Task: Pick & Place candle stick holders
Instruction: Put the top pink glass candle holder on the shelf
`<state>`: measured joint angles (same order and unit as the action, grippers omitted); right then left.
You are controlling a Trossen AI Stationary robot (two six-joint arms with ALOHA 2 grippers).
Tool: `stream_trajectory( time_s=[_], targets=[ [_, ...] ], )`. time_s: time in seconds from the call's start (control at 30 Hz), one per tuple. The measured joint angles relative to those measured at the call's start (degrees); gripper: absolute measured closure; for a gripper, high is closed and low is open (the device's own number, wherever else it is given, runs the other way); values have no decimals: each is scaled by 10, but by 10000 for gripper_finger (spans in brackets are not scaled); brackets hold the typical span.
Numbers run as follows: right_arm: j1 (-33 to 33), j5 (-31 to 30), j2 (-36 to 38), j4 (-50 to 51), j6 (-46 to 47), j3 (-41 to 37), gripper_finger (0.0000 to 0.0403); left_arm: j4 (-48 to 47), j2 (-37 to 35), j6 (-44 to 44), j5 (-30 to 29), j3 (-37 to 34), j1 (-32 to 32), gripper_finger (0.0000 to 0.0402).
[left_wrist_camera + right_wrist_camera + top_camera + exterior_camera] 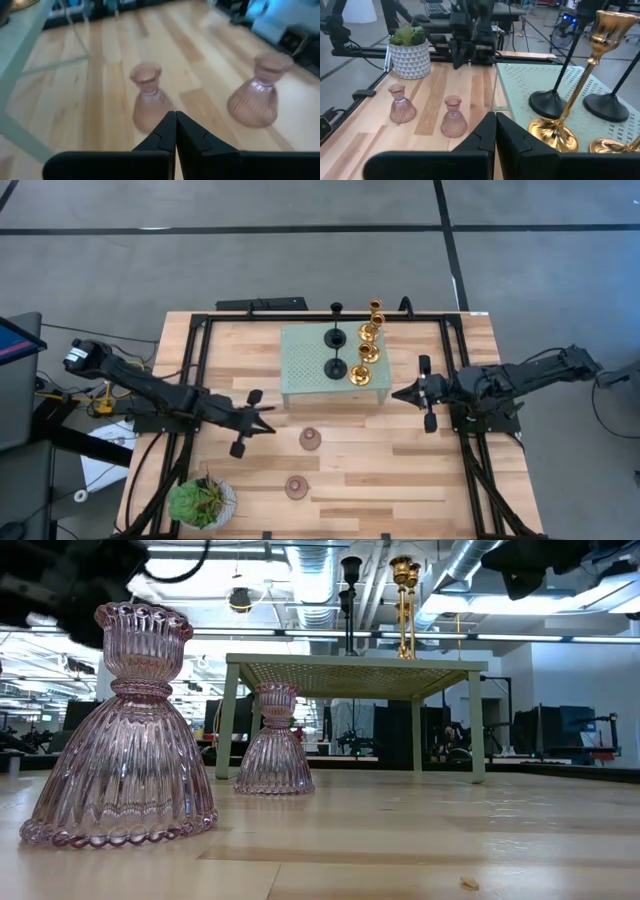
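The wooden table (400,470) carries everything, with the pale green perforated platform (305,365) standing on legs near its far middle. The left arm reaches in from the left side, and the left gripper (268,420) hangs just off the platform's near left corner, its jaws pressed together with nothing between them; the left wrist view shows the two fingertips touching. The right arm comes in from the right side, and the right gripper (398,393) sits just beside the platform's right edge, its jaws likewise closed and empty, pointing toward the platform. A green potted plant (202,502) stands at the near left corner of the table. On the platform, two black candle stick holders (335,352) stand one behind the other, and just to their right stand the three gold holders (365,350) in a row along the platform's right side. Smallest are the two mauve-pink glass holders: one pink holder (310,439) stands upright on the bare wood just in front of the platform, near the left gripper, and the second pink holder (296,486) stands upright nearer the front edge, apart from the first.
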<state>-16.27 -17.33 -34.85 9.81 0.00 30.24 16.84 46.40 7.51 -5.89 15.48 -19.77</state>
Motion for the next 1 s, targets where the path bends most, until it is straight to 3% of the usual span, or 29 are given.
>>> stream_trajectory(
  time_s=[0.2,0.57,1.0],
  targets=[
    [-2,-10,0,-3,0,0,401,246,39,21,17,-110,0,398],
    [-2,-10,0,-19,0,0,402,412,185,21,27,-111,0,395],
    [-2,-9,0,-3,-1,0,402,431,349,21,52,-26,0,397]
  ],
)
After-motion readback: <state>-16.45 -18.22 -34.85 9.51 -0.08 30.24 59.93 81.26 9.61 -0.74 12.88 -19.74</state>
